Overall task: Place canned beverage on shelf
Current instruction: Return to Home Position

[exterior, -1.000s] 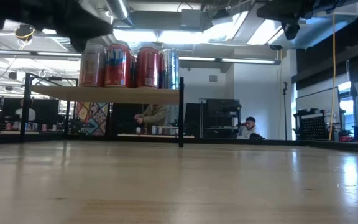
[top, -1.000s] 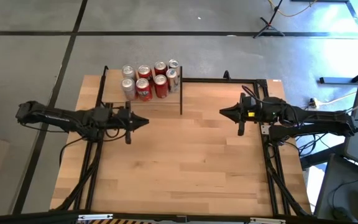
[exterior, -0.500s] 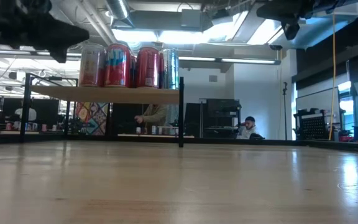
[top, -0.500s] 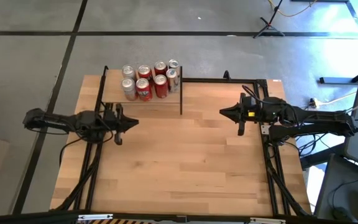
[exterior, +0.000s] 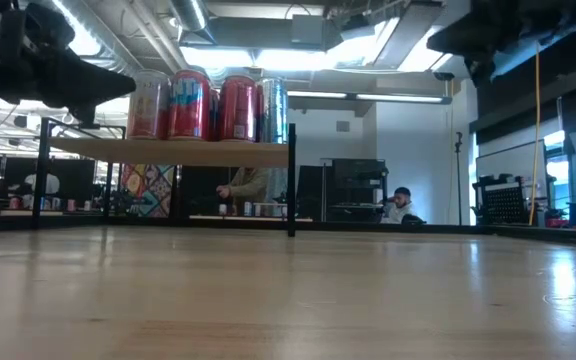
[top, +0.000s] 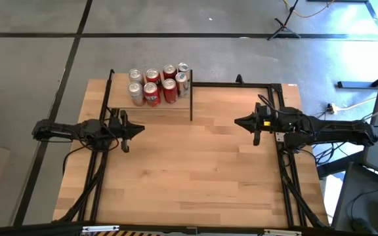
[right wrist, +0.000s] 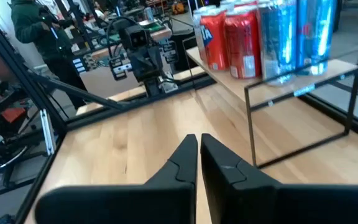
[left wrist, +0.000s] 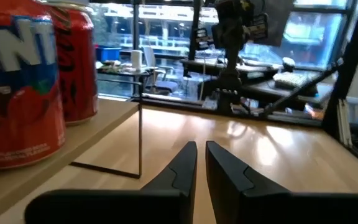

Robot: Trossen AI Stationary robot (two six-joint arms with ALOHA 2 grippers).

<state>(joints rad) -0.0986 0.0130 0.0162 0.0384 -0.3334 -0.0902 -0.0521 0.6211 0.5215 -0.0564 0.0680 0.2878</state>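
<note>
Several beverage cans (top: 157, 83), red and silver-blue, stand upright on the shelf (top: 151, 105), a light-wood board on thin black posts at the table's far left. They also show in the low view (exterior: 208, 105). My left gripper (top: 138, 129) is shut and empty, hanging in the air near the shelf's near side at the table's left. My right gripper (top: 239, 122) is shut and empty, hanging above the table's right part. Both fingertips show closed in the wrist views (left wrist: 201, 155) (right wrist: 199, 146).
Black frame rails (top: 284, 157) run along the table's left and right sides. Bare tabletop (top: 195, 164) lies between the two arms. A person (exterior: 400, 205) sits in the room beyond the table, and another person (right wrist: 39, 31) stands behind the left arm.
My left arm has drawn back toward the table's left edge, away from the shelf's near right corner. My right arm has shifted slightly. The cans stand as before.
</note>
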